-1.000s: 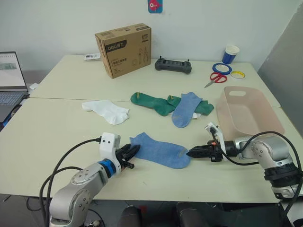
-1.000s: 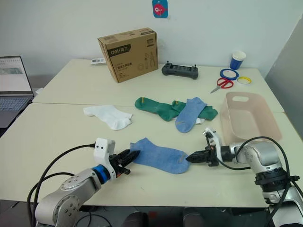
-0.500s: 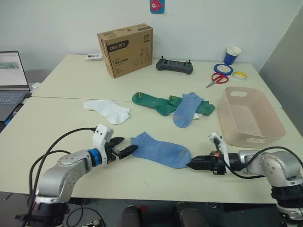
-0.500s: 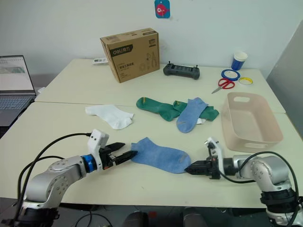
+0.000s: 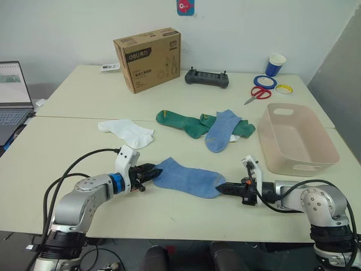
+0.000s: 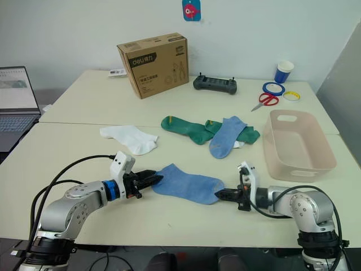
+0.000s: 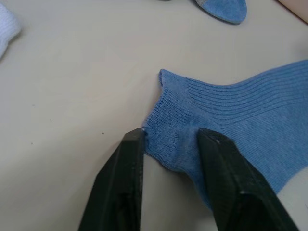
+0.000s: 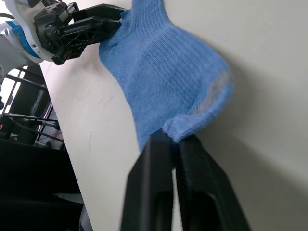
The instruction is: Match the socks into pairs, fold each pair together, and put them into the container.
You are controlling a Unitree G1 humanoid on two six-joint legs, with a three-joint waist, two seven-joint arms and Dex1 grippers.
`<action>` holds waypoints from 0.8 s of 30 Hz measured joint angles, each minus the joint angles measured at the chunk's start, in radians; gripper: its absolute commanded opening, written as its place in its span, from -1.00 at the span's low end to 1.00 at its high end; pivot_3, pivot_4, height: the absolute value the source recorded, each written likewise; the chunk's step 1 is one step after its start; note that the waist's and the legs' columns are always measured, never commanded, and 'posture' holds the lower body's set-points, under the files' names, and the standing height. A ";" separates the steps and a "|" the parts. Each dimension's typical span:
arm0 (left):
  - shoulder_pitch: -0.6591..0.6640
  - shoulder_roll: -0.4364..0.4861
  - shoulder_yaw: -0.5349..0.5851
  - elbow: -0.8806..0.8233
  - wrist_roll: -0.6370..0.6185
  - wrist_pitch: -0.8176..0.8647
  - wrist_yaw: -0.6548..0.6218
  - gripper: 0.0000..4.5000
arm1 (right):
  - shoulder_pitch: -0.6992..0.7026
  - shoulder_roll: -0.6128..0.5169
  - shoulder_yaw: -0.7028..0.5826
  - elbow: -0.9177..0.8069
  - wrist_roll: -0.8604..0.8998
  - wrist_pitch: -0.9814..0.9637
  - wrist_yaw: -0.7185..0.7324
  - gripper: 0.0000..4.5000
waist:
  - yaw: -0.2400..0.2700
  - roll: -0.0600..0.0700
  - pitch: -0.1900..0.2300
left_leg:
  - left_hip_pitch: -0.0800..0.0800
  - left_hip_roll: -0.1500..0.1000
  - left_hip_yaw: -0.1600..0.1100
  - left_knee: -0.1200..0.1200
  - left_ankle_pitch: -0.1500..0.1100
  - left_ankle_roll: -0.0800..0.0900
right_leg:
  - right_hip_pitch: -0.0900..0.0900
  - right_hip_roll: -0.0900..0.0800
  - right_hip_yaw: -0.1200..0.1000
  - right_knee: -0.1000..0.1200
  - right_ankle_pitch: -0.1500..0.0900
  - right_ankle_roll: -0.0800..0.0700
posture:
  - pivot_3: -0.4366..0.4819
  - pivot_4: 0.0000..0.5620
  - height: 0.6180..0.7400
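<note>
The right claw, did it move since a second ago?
Yes. The right claw has moved closer to the near blue sock and now pinches its toe edge; a second ago its tip pointed at the toe from beside it.

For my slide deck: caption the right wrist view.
Right gripper pinches the toe of the blue sock while the left gripper straddles its cuff.

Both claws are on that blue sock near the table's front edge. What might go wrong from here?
The right claw has only a small pinch of the toe of the blue sock, so it may slip out when lifted. The left claw is open around the cuff without gripping, so it may close on too little cloth. The matching blue sock lies over the green socks and might drag them along.
</note>
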 measured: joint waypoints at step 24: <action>0.305 -0.149 0.094 -0.438 -0.159 0.176 0.305 -0.99 | -0.115 -0.274 0.152 0.284 -0.107 -0.164 0.319 -1.00 | -0.001 0.000 0.000 | 0.001 -0.001 0.001 -0.001 0.000 0.000 | 0.000 0.000 0.002 -0.001 0.000 0.000 | -0.05 -0.47 1.00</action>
